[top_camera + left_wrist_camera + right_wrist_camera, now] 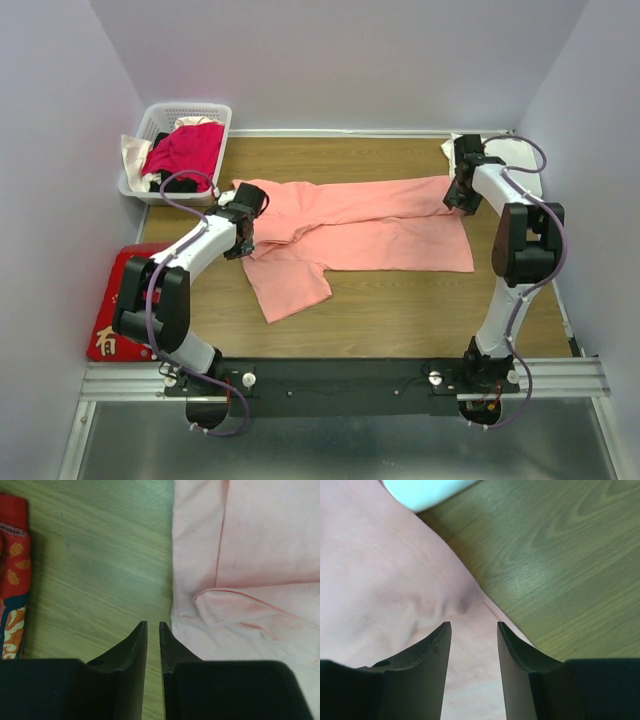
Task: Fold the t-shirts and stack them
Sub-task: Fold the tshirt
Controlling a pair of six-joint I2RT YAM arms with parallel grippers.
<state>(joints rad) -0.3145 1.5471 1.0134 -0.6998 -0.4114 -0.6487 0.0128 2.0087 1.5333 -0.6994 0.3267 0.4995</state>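
Observation:
The salmon-pink t-shirt [370,225] lies spread across the wooden table, folded along its length, with one sleeve [290,285] sticking out toward the front. My left gripper [240,245] hovers at the shirt's left edge [240,580]. Its jaws [153,625] stand a narrow slit apart with only bare wood between them. My right gripper [460,200] hangs over the shirt's right end [385,580], open [474,625], with flat pink fabric under the gap and nothing pinched. A white folded cloth [515,150] sits at the back right corner, mostly hidden by the right arm.
A white basket [190,108] at the back left holds magenta and white clothes. A flat red cloth with gold characters [115,320] lies at the left edge, also visible as the red cloth [12,580]. Purple walls enclose the table.

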